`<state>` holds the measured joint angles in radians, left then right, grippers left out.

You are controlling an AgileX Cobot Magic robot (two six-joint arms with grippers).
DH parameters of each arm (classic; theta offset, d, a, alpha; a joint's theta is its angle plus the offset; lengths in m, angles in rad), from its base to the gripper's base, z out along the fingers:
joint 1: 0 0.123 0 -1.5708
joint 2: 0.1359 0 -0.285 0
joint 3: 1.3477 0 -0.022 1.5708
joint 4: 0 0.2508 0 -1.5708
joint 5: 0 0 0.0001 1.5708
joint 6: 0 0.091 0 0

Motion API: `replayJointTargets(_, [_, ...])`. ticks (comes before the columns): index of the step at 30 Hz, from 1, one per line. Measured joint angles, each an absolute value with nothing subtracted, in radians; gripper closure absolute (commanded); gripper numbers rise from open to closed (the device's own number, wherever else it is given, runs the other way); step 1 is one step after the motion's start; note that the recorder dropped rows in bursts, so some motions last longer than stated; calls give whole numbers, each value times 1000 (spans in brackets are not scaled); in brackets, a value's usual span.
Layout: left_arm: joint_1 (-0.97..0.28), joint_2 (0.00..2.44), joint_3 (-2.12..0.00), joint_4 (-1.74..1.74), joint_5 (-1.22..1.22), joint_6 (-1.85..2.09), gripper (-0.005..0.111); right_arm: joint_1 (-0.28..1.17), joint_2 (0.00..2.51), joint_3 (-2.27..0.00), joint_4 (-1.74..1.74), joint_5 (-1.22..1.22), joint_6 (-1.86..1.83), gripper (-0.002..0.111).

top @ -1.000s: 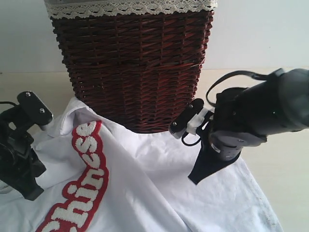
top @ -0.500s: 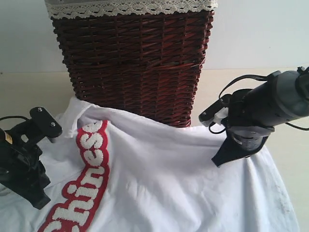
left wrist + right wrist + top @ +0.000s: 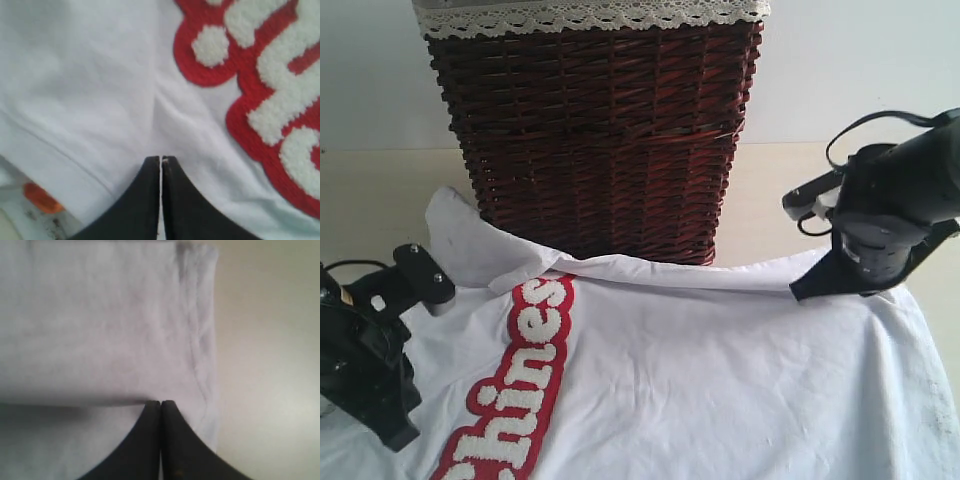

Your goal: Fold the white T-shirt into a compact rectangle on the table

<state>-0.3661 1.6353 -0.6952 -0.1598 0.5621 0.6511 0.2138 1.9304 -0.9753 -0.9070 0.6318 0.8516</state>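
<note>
The white T-shirt [image 3: 700, 380] lies spread over the near part of the table [image 3: 765, 190], its red band [image 3: 510, 400] with fuzzy white lettering at the left. A folded edge runs along its far side, close to the basket. My left gripper [image 3: 398, 438] is at the shirt's near left, shut with a sliver of white cloth between the fingertips [image 3: 161, 159], beside the lettering [image 3: 280, 115] and the orange tag [image 3: 42, 197]. My right gripper [image 3: 802, 292] is shut on the folded far-right edge [image 3: 160, 402], near the shirt's hem [image 3: 200, 355].
A tall dark wicker basket [image 3: 600, 130] with white lace trim [image 3: 590, 15] stands just behind the shirt, in the middle. Bare table [image 3: 270, 365] shows to the right of the shirt's hem and on both sides of the basket. A pale wall rises behind.
My right gripper has moved right and away, dragging the shirt's right side with it. The cloth now lies wider and flatter, and the lettering has shifted right. The left gripper moved slightly down.
</note>
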Motion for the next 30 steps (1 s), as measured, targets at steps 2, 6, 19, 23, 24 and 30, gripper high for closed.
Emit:
replayJointTargets(2, [-366, 1610, -710, -160, 538, 651, 103, 214, 1871, -979, -844, 602, 811, 108])
replayJointTargets(6, [-366, 1582, -721, -151, 529, 654, 103, 239, 1750, -981, -563, 554, 468, 108])
replayJointTargets(19, [-366, 1569, -721, 308, 635, 909, 47, 313, 1536, -981, -13, 922, -519, 102])
replayJointTargets(23, [-366, 1574, -721, 340, 530, 913, 45, 313, 1531, -981, -138, 995, -439, 78])
replayJointTargets(24, [-366, 1588, -721, 333, 492, 915, 45, 313, 1530, -981, -141, 1000, -426, 75])
replayJointTargets(30, [-366, 1678, -722, 300, 442, 921, 43, 313, 1528, -981, -136, 991, -422, 66])
